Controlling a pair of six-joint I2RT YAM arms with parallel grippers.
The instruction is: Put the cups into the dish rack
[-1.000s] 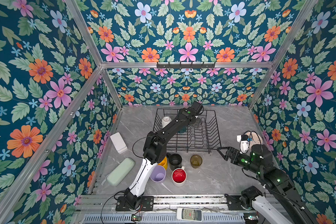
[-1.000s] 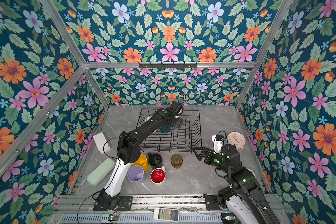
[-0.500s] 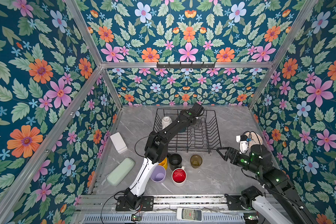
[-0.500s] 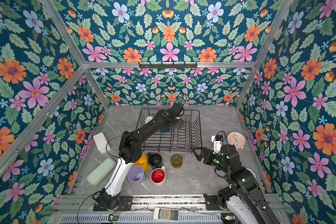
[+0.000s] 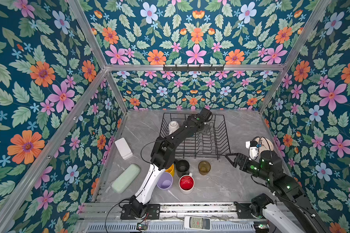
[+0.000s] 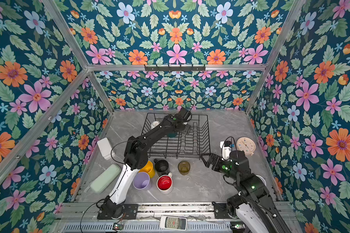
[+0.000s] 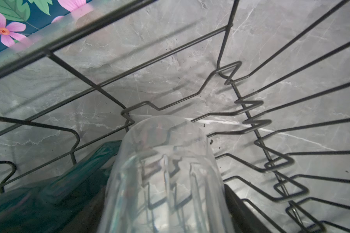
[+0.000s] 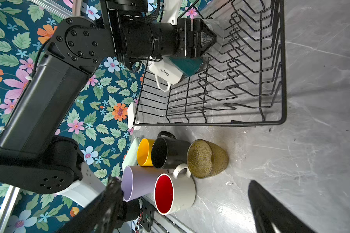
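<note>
Okay, we're mid-placement on cup number three. The left hand (image 8: 211,38) is reached deep into the dish rack (image 5: 226,141) and it's clamped on the clear glass (image 7: 164,171), with a jaw on each side of it. The glass sits low over the wire floor toward the far end of the rack, right beside the green mug (image 8: 188,65), and the plate prongs (image 7: 251,105) are just off to its other side. I honestly can't tell whether the glass is already touching the wires. The white mug (image 5: 173,126) is in the rack too, next to the green one.

Out on the desk (image 5: 220,185) there are five left to go, bunched just in front of the rack: yellow mug (image 5: 171,169), black mug (image 5: 182,166), amber tumbler (image 5: 204,167), lilac tumbler (image 5: 164,181) and the white-and-red mug (image 5: 186,183).

The right hand (image 5: 229,157) is spread wide with nothing in it, parked near the rack's front right corner.

My guess for the next move: lower the glass until it's seated, let go, then pull straight up. The fit looks tight, so dragging sideways could clip the green mug or catch a prong. The amber tumbler looks like the easiest grab for the right hand after that.
</note>
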